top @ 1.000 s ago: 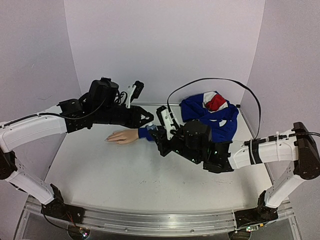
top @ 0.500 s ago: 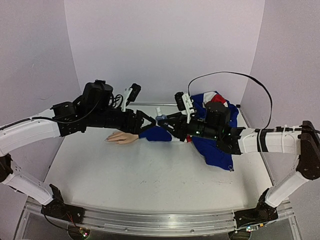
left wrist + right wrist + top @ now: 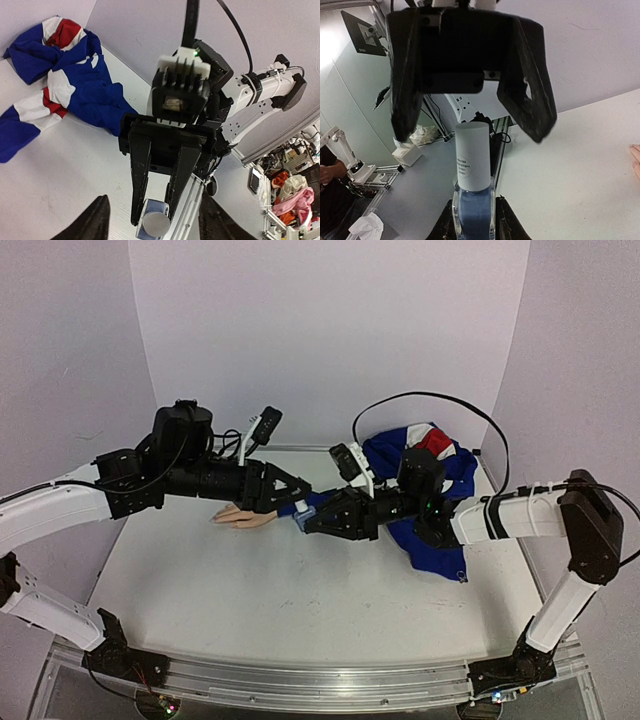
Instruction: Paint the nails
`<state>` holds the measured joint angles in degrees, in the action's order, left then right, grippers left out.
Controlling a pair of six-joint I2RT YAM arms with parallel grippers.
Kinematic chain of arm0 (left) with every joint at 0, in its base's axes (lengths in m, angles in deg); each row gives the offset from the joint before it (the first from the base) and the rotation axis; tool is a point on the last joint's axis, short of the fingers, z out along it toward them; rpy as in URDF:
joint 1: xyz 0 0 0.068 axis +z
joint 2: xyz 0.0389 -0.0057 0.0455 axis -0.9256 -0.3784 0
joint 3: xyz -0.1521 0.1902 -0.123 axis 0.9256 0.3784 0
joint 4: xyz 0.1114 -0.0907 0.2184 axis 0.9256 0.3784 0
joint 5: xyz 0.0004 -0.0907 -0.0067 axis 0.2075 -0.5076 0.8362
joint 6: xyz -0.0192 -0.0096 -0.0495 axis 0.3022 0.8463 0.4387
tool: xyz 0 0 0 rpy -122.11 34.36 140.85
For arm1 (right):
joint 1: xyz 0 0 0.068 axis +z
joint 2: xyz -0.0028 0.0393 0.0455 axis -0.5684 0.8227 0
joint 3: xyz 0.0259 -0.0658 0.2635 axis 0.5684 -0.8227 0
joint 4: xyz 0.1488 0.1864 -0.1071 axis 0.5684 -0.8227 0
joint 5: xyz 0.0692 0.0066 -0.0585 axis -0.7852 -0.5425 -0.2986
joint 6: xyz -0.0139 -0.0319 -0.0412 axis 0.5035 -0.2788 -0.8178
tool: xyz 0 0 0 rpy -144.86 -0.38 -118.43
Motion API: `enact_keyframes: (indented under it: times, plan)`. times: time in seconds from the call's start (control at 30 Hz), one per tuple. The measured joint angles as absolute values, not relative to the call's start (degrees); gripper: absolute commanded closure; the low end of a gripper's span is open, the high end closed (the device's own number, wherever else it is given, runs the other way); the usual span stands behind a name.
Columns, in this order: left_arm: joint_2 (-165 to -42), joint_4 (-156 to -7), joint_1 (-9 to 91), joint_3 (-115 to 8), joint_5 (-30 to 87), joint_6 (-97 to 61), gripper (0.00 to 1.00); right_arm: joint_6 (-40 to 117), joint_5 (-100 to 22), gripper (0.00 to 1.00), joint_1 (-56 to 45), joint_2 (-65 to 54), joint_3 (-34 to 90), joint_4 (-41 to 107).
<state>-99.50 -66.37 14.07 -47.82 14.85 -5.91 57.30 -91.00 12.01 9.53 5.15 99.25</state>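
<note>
The pale mannequin hand (image 3: 243, 514) lies flat on the table, blue cuff towards the right; its nails are too small to make out. Two fingertips show at the right edge of the right wrist view (image 3: 636, 159). My right gripper (image 3: 314, 523) is shut on a small clear bottle of blue polish (image 3: 472, 200) with a pale cap (image 3: 473, 152), held just right of the cuff. My left gripper (image 3: 296, 492) is open, its jaws either side of the cap without touching it. The left wrist view shows the cap end-on (image 3: 153, 226) between my left fingertips (image 3: 100, 220).
A blue, red and white garment (image 3: 432, 472) lies bunched at the back right, also in the left wrist view (image 3: 60, 85). A black cable (image 3: 440, 400) loops above the right arm. White walls close the back and sides.
My right gripper already held the bottle up by my left gripper; it moved up and to the right, then came down a little beside the cuff. My left gripper shifted slightly and now brackets the cap.
</note>
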Motion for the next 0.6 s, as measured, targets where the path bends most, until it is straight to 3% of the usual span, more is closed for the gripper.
enact_keyframes:
  times: [0.17, 0.37, 0.47, 0.6]
  plan:
    - [-101.1, -66.5, 14.1, -47.8, 12.1, -6.1, 0.56, 59.2, -92.1, 1.0, 12.0, 9.7, 5.6, 102.1]
    - [-101.5, -66.5, 14.0, -47.9, 10.8, -6.7, 0.79, 59.8, -91.9, 1.0, 12.0, 9.7, 5.6, 103.1]
    - [-101.9, -66.6, 13.9, -48.2, 11.4, -7.3, 0.97, 59.9, -90.8, 1.0, 12.0, 9.7, 5.6, 102.8]
    - [-102.5, -65.9, 14.1, -48.9, 14.2, -7.7, 1.0, 58.8, -86.0, 1.0, 12.0, 9.6, 5.1, 102.4]
